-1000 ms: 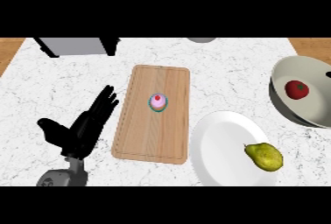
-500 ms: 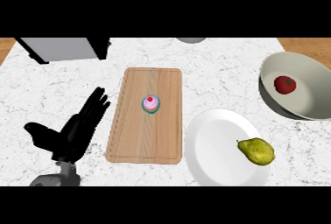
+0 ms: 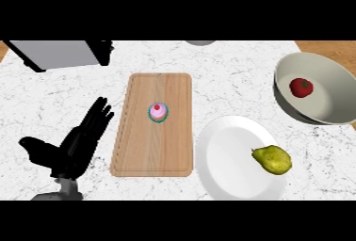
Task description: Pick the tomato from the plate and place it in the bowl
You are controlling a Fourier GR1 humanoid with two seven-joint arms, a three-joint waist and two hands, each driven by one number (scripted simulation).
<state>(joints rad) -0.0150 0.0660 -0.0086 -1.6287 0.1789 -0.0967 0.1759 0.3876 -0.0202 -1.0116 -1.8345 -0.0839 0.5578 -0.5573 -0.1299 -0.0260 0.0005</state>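
Left hand (image 3: 73, 146): resting open at the lower left, fingers straight and apart, holding nothing.
Right hand: not visible.
Plate (image 3: 230, 155): holds only a pear (image 3: 272, 159), no tomato.
Cutting board (image 3: 149, 150): a cupcake (image 3: 158, 112) sits mid-board, apart from the task.
Tomato (image 3: 301, 87): lying inside the bowl (image 3: 327, 101), far right; placement looks done.

**A:** Where's the open room on this white marble counter (image 3: 42, 103)?

**B:** Mid-left and the top-middle strip, mostly. The long wooden cutting board (image 3: 156, 155) hogs the centre, small pink cupcake (image 3: 157, 112) on it. Right side's packed: round white plate (image 3: 222, 155) with a yellow-green pear (image 3: 272, 159), deep pale bowl (image 3: 327, 108) above. A grey box (image 3: 59, 52) blocks upper left, and the black left hand (image 3: 73, 146) sits lower left.
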